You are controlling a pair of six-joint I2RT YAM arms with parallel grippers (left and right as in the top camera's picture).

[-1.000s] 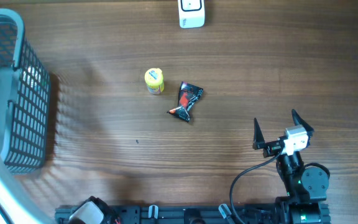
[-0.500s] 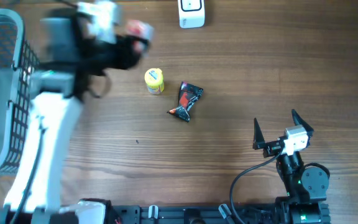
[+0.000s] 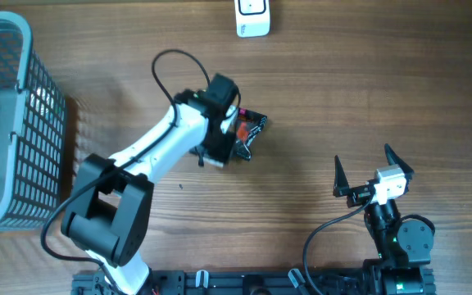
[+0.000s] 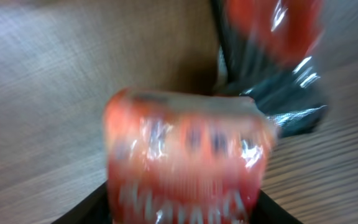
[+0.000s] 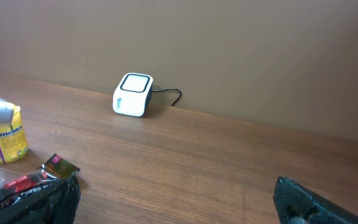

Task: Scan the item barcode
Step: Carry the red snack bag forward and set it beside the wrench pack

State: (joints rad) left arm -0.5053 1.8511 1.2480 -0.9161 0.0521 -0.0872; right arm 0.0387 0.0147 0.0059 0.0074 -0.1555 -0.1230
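The left gripper [image 3: 228,131] is low over the middle of the table [image 3: 342,82], with a shiny red pack [image 4: 188,168] sitting between its dark fingers in the left wrist view. That view is badly blurred. The jaws stand partly apart, but I cannot tell whether they clamp the pack or have let it go.

At the far left stands the grey basket [image 3: 15,123], right beside the arm's elbow. The yellow tub [image 5: 5,134] is hidden under the arm from overhead and shows only in the right wrist view. Just right of the gripper lies the black-and-red packet [image 3: 255,124], very near the red pack. The white scanner [image 3: 252,16] sits at the far edge, apart from all of them. At the lower right, the right gripper [image 3: 363,160] is spread wide with nothing in it.

This looks to me like a set-down beside the other two items, though the frames do not show whether the pack has met the scanner. If it has been released, the next move calls for a straight lift clear of the tub and the packet. If not, the pack must go up to the scanner with its barcode turned toward the window.

Half a second ago the left arm was up near the far left by the basket, carrying something red. It has since swung down to the centre and now covers the tub. The packet, the scanner and the right arm have not moved.
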